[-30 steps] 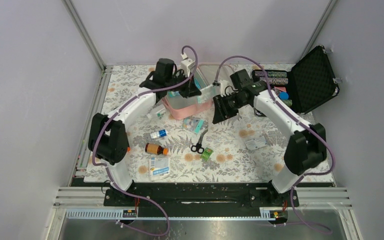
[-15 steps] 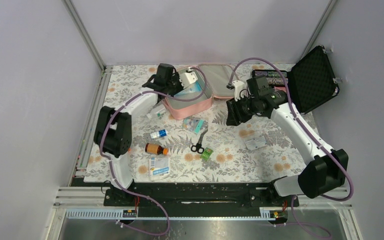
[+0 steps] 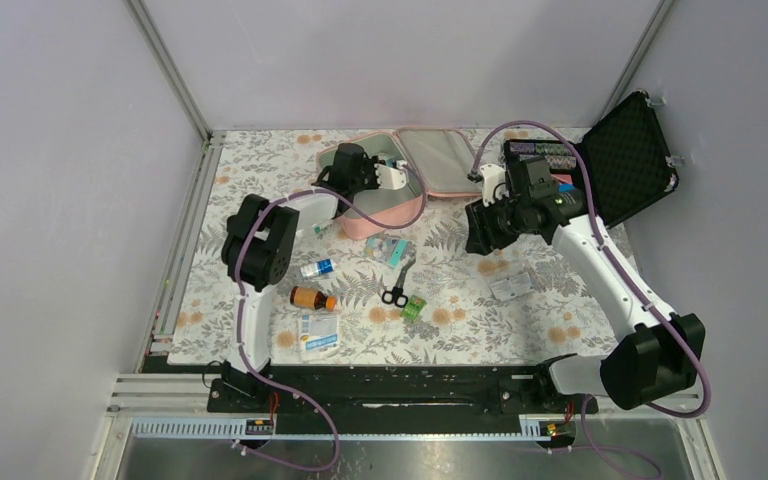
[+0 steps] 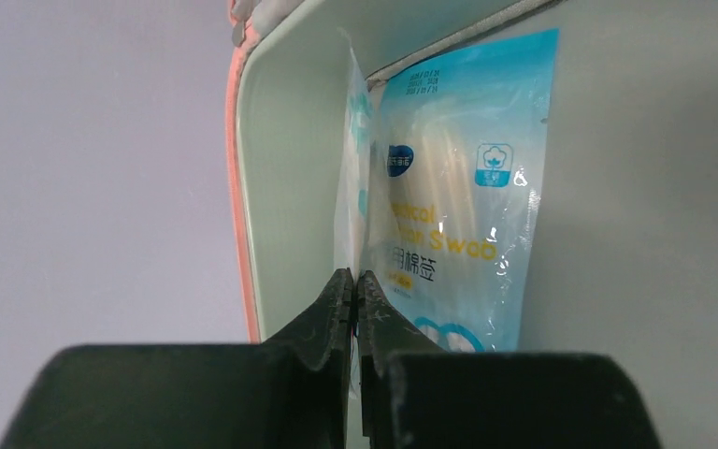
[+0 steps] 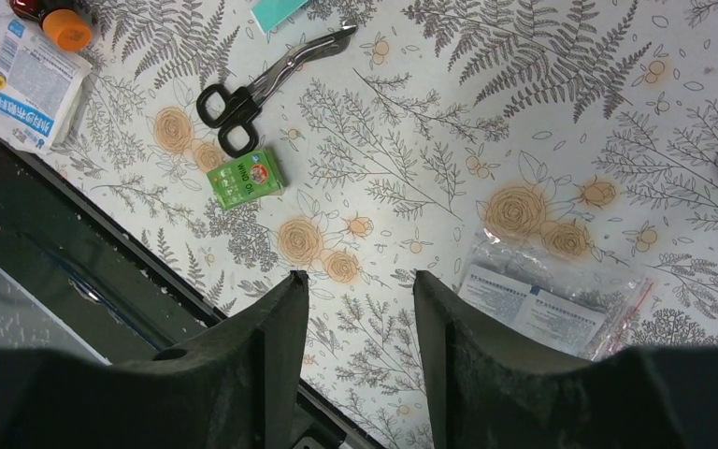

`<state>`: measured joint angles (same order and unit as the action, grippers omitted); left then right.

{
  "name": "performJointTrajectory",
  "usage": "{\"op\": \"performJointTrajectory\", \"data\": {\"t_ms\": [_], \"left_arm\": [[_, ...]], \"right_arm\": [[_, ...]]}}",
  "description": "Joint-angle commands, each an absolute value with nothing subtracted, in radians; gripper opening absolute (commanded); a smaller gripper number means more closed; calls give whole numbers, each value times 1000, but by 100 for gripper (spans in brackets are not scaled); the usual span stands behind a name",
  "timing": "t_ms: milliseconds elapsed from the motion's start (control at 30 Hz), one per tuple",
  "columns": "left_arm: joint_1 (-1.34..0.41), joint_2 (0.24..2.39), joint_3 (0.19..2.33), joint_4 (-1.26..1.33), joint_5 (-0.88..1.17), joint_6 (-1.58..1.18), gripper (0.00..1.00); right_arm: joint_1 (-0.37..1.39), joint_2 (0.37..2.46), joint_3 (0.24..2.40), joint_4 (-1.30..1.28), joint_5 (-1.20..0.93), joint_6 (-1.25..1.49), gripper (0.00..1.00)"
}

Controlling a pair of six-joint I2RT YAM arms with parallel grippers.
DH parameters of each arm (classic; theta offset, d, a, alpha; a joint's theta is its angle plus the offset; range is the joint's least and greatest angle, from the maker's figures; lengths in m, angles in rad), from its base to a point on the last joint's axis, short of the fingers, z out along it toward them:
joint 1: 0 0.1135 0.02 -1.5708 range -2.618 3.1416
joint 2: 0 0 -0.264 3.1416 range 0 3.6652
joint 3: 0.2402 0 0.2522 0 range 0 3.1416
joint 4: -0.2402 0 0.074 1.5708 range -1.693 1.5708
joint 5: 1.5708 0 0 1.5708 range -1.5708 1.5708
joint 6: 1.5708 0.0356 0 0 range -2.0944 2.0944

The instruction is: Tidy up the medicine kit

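Pink medicine kit [image 3: 368, 227] — lid open

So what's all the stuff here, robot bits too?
medicine kit: one, pink, open, far side
swab packet: at least one, blue, inside the kit
black case: one, open, far right
scissors: one, black-handled, middle
small box: one, green, by scissors
blister pack: one, teal, middle
small tube: one, blue-white, left
bottle: one, brown, orange cap, left
white packet: one, near edge
clear bag: one, papers inside, right
left end effector: closed, seemingly pinching swab packet
right end effector: open, empty, right side
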<state>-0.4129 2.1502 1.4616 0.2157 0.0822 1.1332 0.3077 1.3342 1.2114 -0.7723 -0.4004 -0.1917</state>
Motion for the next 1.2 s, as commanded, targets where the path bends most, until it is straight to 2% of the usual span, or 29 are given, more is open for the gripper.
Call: {"op": "performJointTrajectory", "data": {"t_ms": [0, 67, 200, 333, 400, 533, 667, 867, 1000, 1167], "left_arm": [[-414, 2187, 1481, 359, 63, 1280, 0], [-413, 2185, 1474, 347, 58, 1294, 9], [-407, 2137, 1453, 313, 62, 1277, 40], [-392, 2050, 1419, 270, 92, 1198, 62], [-387, 2001, 1412, 237, 94, 1151, 70], [-375, 1878, 1356, 180, 106, 1045, 76], [-368, 1765, 1369, 38, 129, 767, 78], [-336, 1660, 1380, -273, 428, 280, 79], [-316, 1638, 1306, -276, 646, 34, 77], [-313, 1634, 1205, -194, 743, -137, 76]], "right_arm": [[290, 1296, 1204, -749, -375, -210, 53], [284, 1296, 1200, -751, -350, -206, 56], [256, 1332, 1193, -786, -275, -195, 62], [194, 1414, 1206, -890, -245, -243, 66], [174, 1428, 1170, -890, -189, -309, 68], [162, 1464, 1090, -867, -64, -435, 74], [154, 1543, 1087, -876, -7, -443, 80], [154, 1648, 1120, -888, 39, -428, 88], [154, 1697, 1142, -886, 111, -435, 88], [150, 1744, 1152, -883, 138, -458, 89]]}}
